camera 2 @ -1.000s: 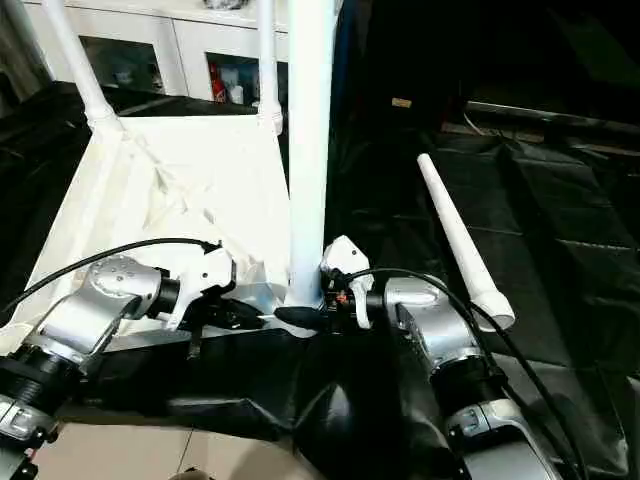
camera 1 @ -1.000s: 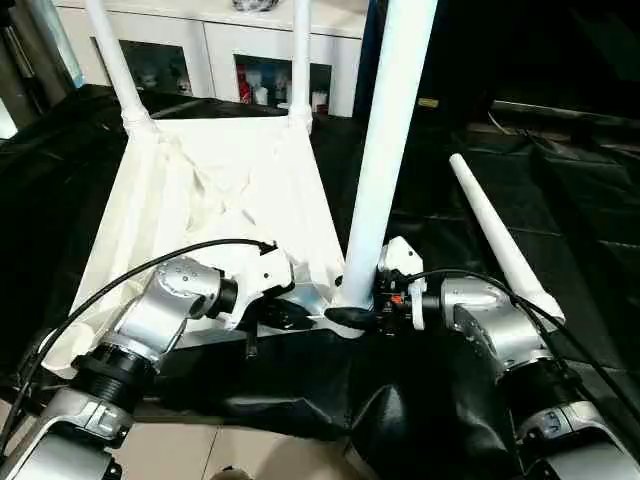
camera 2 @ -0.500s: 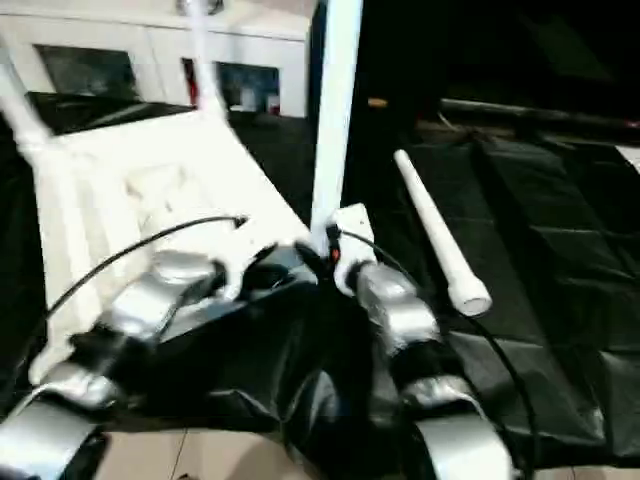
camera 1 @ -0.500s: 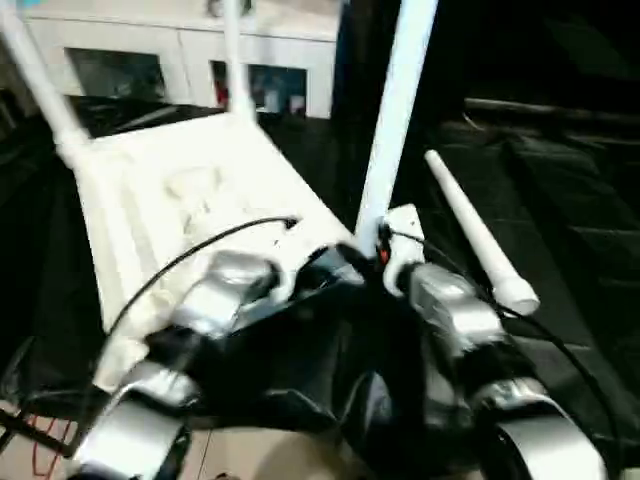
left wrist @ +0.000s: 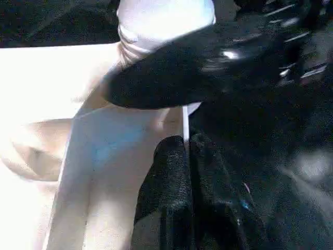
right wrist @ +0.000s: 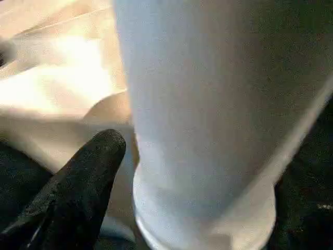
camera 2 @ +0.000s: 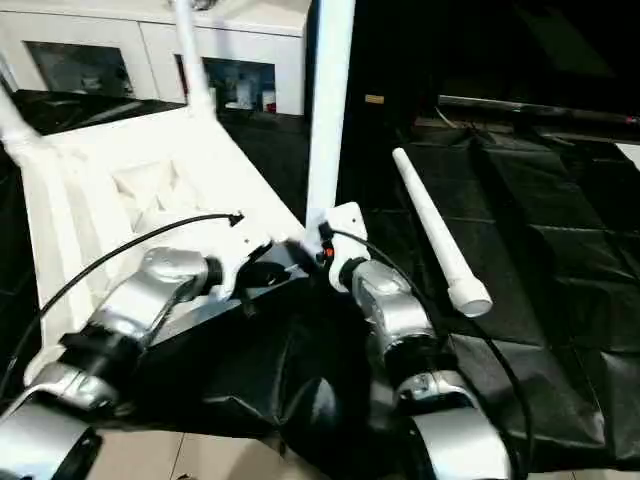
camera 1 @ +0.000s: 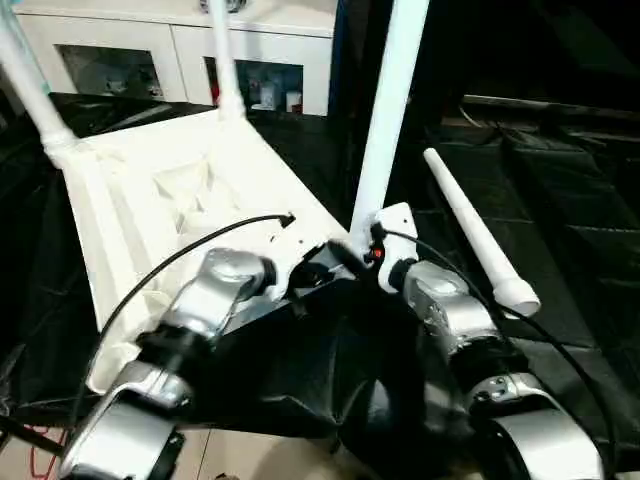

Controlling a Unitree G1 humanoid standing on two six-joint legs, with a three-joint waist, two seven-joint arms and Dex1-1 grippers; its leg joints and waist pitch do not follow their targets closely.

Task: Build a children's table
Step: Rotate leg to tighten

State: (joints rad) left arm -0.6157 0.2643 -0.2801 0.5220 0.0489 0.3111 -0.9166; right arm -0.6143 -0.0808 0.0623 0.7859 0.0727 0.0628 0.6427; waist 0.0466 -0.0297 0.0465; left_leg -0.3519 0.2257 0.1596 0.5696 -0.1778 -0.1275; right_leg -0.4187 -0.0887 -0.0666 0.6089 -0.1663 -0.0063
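left claw (left wrist: pixel 187 156) shut beside leg (camera 1: pixel 390 110)

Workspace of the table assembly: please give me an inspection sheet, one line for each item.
Surface: black sheet spread under the work.
Job's things: tabletop lies underside up; three legs stand in its corner sockets, nearest leg upright; fourth leg lies loose on the sheet.
Clutter: nothing seen.
Grippers: left gripper shut at the tabletop's edge; right gripper by the nearest leg's base, one finger beside it.
Cables: black cable over the left forearm.
Surroundings: white cabinet behind.
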